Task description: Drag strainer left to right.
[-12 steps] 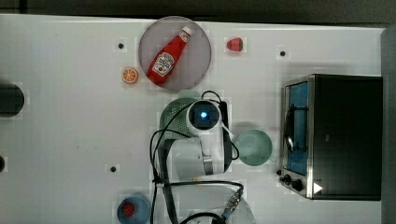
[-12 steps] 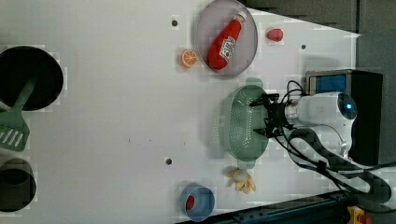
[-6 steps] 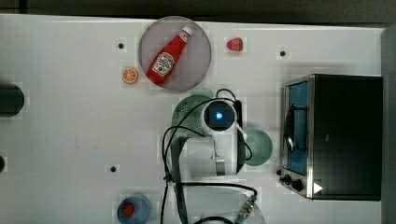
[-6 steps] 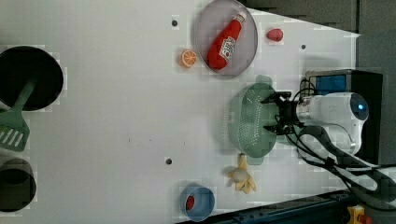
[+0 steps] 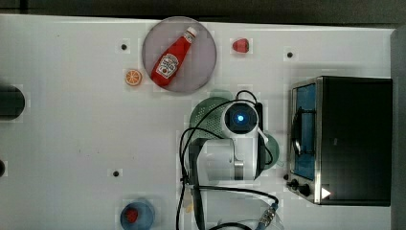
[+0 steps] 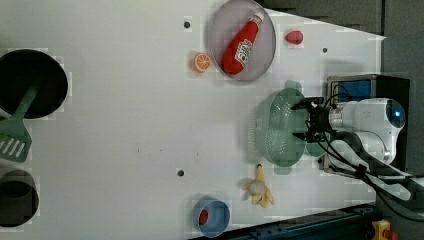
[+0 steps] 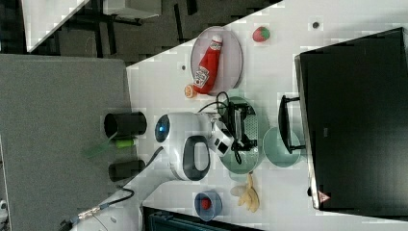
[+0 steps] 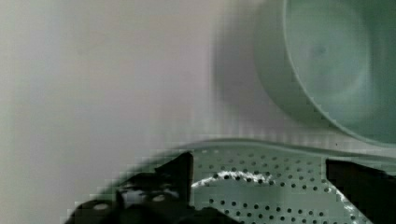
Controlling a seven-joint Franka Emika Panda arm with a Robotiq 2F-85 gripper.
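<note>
Strainer (image 6: 277,127) has slid toward the oven (image 5: 352,139) in the top view since a second ago (drag underway), gripper (image 6: 306,121) wide open inside its rim, beside the cup (image 7: 281,147).

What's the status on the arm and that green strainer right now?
Claw open, inside the pale mint-green perforated plastic strainer at its rim. Round mint-green cup sits beside the strainer, toaster oven just beyond it.
</note>
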